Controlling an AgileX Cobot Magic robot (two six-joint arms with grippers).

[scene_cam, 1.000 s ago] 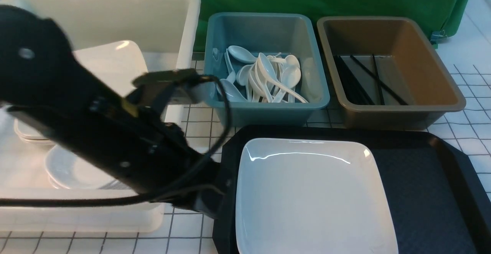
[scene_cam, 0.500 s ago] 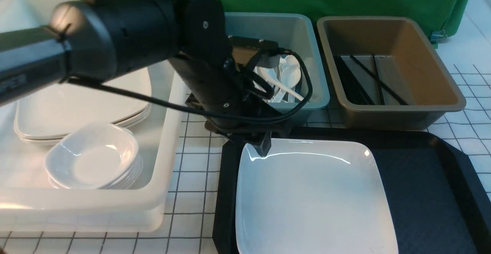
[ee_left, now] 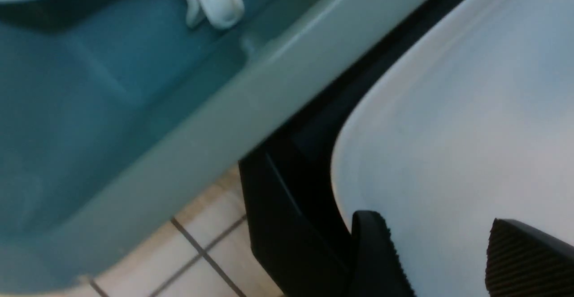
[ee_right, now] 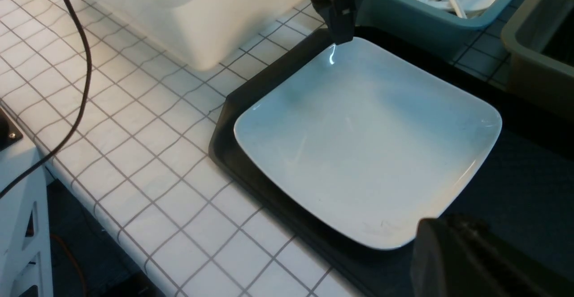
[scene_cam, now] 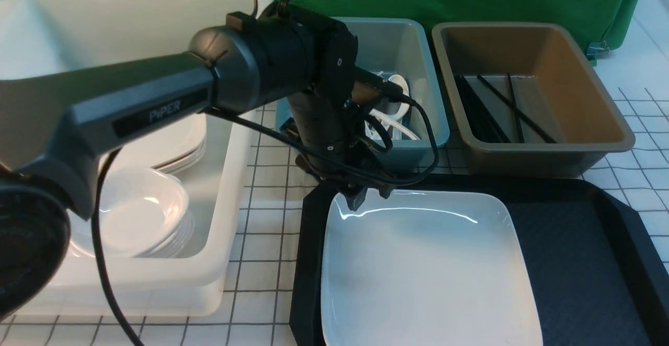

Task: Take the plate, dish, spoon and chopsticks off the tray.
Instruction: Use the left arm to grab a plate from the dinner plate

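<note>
Nearest the robot, the right hand (ee_right: 453,252) is only caught as a dark blur at the edge of its own wrist view, with the fingers closed together and nothing held.

Next up, the plate (scene_cam: 423,267) is seen lying flat and face up on the left part of the tray (scene_cam: 575,262). It's big, glossy white and square, with rounded corners and a low raised rim, and light is reflected along its far edge. Being square, it can't really be given a long axis. Its sides are lined up roughly with the tray's rim, one corner pointed far-left. The tray's black textured surface is shown to the plate's right.

That far-left corner is where the left hand (scene_cam: 370,197) is hung, fingers spread apart, one at the rim and one over the inside. Contact can't be told.

Farther back on the checked tabletop (scene_cam: 261,231), white soup spoons (scene_cam: 397,87) are piled in a teal tub (scene_cam: 418,142), black chopsticks (scene_cam: 515,108) are laid in a brown tub (scene_cam: 549,150), and small dishes (scene_cam: 136,215) are stacked in a white tub (scene_cam: 219,262).
</note>
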